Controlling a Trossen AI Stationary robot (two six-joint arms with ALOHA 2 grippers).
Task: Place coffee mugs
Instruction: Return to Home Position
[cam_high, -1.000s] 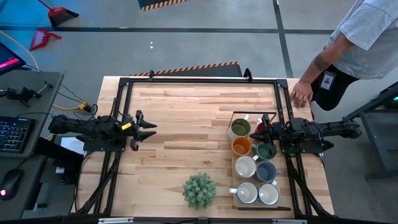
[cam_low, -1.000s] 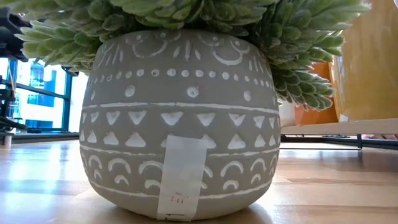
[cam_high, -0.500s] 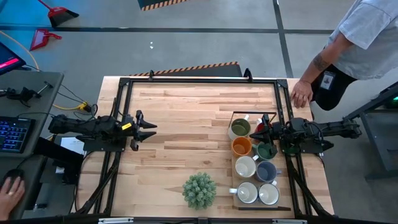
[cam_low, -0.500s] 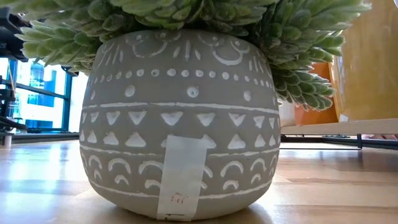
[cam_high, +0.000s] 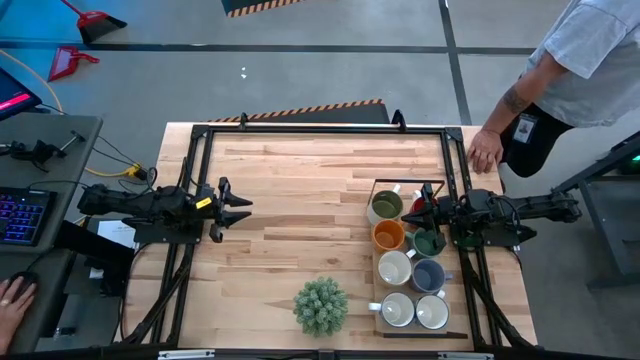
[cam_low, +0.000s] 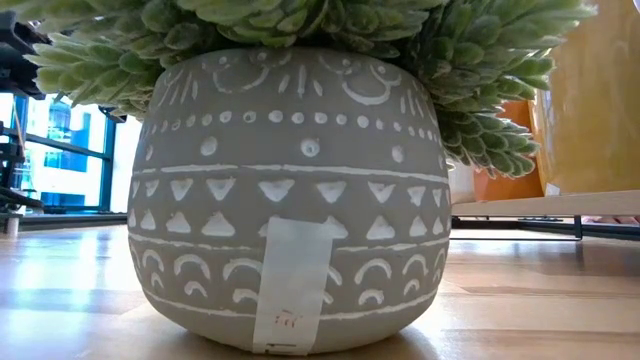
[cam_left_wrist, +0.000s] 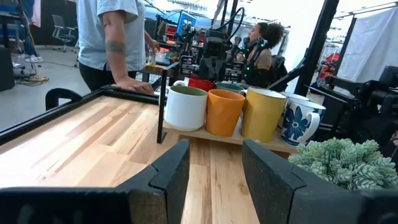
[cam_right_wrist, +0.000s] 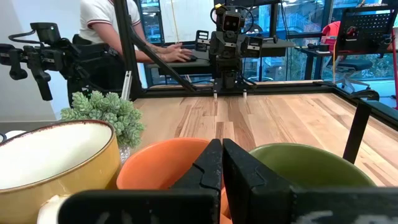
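Mugs (cam_high: 395, 268) at 3 o'clock look hard, slick, breakable; pinch a rim gently. Your left gripper (cam_high: 243, 208) is open, right gripper (cam_high: 413, 212) closed, both empty.

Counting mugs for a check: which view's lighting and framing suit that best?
High view: even light, mugs plain, though the right gripper overhangs some. Low view: the plant pot blocks nearly everything. Left wrist view: bright backlight behind the row, front mugs hide back ones.
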